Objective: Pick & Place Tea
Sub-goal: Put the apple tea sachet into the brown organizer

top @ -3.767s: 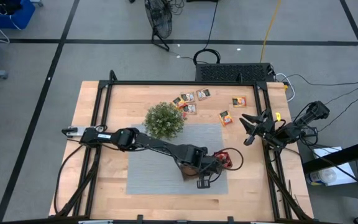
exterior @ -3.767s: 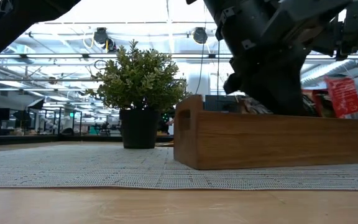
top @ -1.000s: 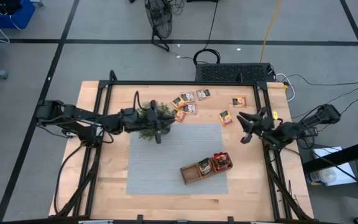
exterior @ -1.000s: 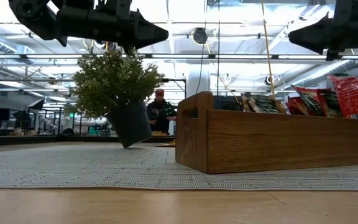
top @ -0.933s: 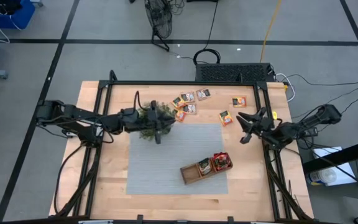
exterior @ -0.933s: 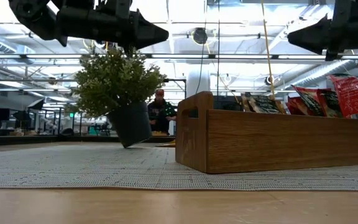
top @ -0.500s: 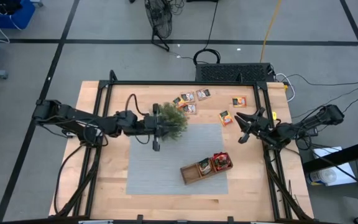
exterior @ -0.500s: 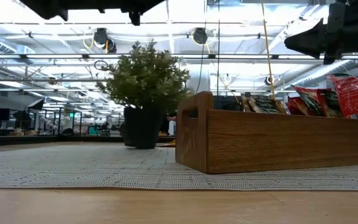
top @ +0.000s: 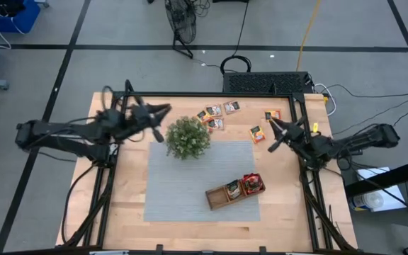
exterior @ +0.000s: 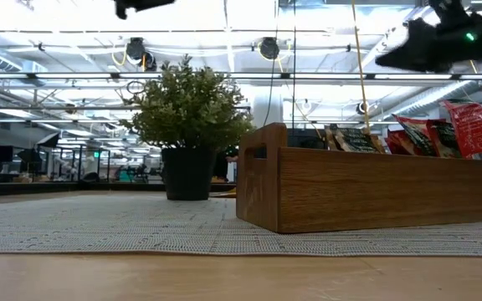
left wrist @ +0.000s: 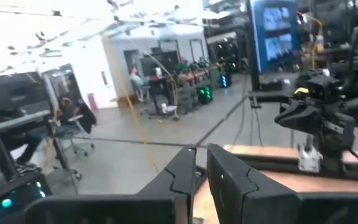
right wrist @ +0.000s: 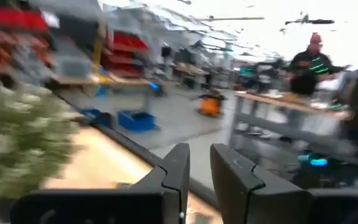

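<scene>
Several small tea sachets (top: 217,117) lie flat on the bare wood beyond the grey mat, and two more lie further right (top: 257,132) (top: 272,115). Others stand in the right compartment (top: 252,184) of the brown wooden tray (top: 222,195), sticking up above its wall (exterior: 463,125). My right gripper (top: 270,133) (right wrist: 201,149) hovers high beside the right-hand sachets, fingers close together. My left gripper (top: 163,117) (left wrist: 201,152) is raised at the far left of the table, left of the plant, also shut. Neither touches anything.
The potted plant (top: 188,137) (exterior: 189,117) stands upright on the far edge of the grey mat (top: 183,191). The tray sits on the mat's near right part. Black frame rails (top: 211,95) run along the table's edges. A person (right wrist: 312,59) stands beyond the table.
The plant was tipped under my left gripper; it has come upright and shifted slightly toward the table's right. My left gripper has risen and pulled back toward the table's far left corner. My right gripper has edged toward the far edge, nearer the loose sachets.
</scene>
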`<action>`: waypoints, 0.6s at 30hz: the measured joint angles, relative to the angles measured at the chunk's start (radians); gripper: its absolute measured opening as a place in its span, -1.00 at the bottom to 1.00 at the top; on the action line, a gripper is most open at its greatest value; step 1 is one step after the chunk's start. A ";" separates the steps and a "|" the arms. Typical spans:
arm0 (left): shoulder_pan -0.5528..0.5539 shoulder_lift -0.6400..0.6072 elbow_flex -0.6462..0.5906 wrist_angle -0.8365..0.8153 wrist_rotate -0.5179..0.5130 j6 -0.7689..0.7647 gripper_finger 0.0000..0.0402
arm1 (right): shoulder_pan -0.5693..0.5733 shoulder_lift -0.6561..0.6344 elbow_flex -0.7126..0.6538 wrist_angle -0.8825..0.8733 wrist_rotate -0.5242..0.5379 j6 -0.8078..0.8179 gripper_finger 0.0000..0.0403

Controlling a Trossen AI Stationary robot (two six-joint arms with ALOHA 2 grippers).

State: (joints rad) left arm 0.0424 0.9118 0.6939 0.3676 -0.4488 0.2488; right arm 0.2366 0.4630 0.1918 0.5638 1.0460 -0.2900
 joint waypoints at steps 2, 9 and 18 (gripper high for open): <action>0.025 -0.066 -0.013 -0.054 0.003 -0.024 -0.77 | -0.082 0.052 0.102 -0.131 -0.004 -0.017 -0.76; 0.087 -0.149 -0.082 -0.083 0.003 -0.103 -0.77 | -0.540 0.393 0.524 -0.607 -0.527 0.149 -0.86; 0.095 -0.115 -0.117 -0.093 0.003 -0.146 -0.77 | -0.921 1.140 1.036 -1.021 -0.864 0.100 -0.69</action>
State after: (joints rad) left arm 0.1371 0.7966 0.5765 0.2743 -0.4459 0.1030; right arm -0.6842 1.6028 1.2278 -0.4574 0.1817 -0.1897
